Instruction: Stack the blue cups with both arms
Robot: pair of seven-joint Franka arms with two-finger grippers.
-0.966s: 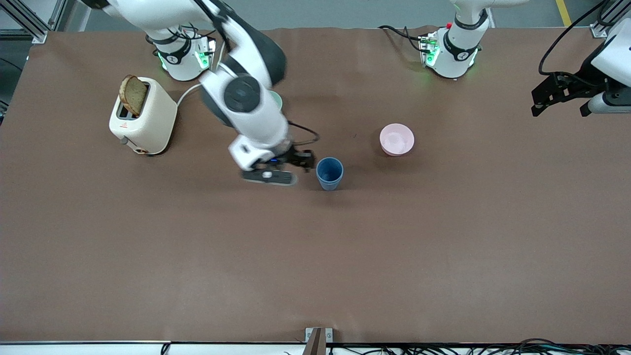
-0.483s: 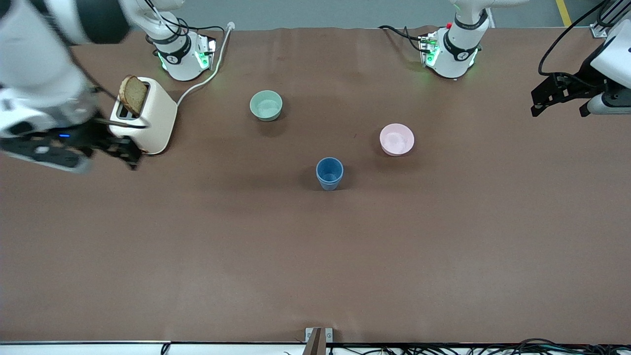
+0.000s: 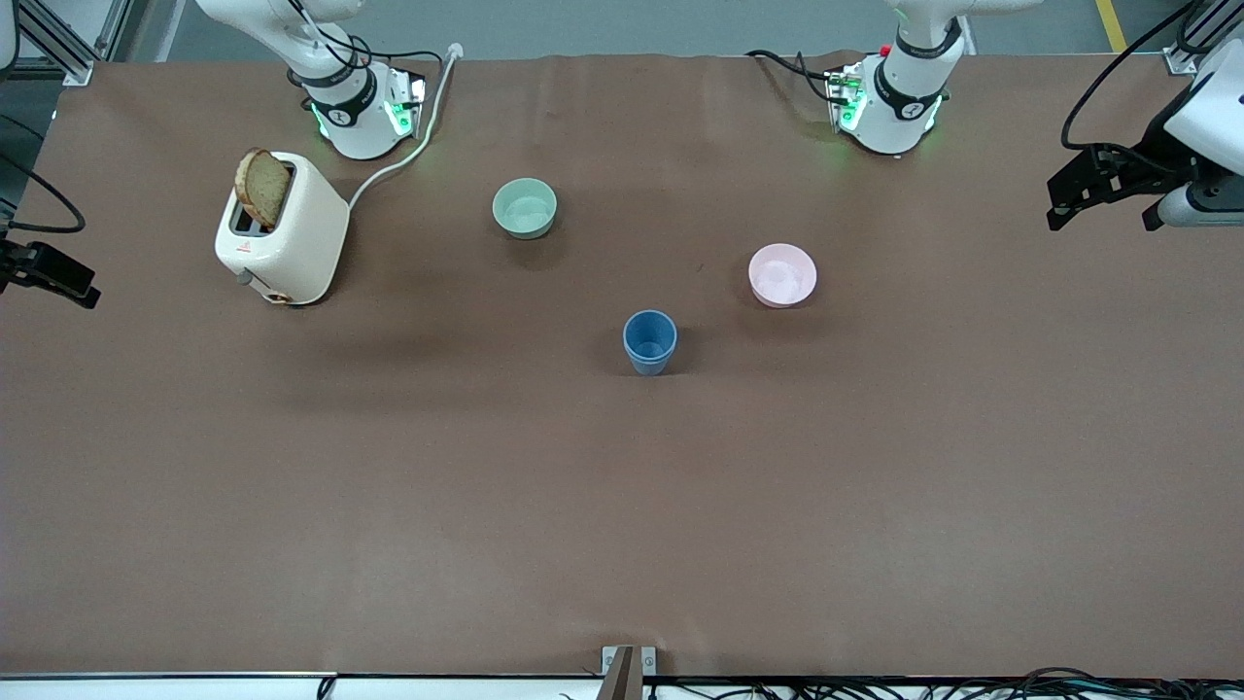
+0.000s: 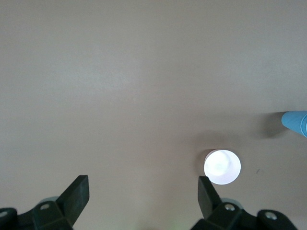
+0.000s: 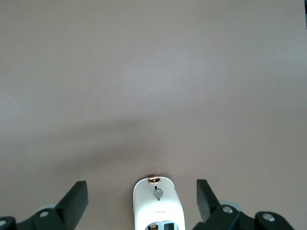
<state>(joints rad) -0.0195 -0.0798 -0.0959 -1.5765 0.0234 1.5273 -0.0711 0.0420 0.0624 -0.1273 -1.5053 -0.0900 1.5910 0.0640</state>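
Brown table covering [image 3: 622, 506], no legible labels; I see left gripper [image 4: 144, 191] and right gripper [image 5: 142, 194] spread (both empty), blue cups [image 3: 649, 341] nested.

- Left arm [image 3: 909, 58]: glossy white shell, black joint bands, green lights at the base.
- Right arm [image 3: 330, 68]: same white, black cables.
- Jaws: matte black, wedge-shaped.

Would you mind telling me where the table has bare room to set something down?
The widest bare stretch of the table lies nearer the front camera than the blue cup. It is more crowded near the bases, among the toaster, green bowl and pink bowl. The left gripper and right gripper wait open at the ends.
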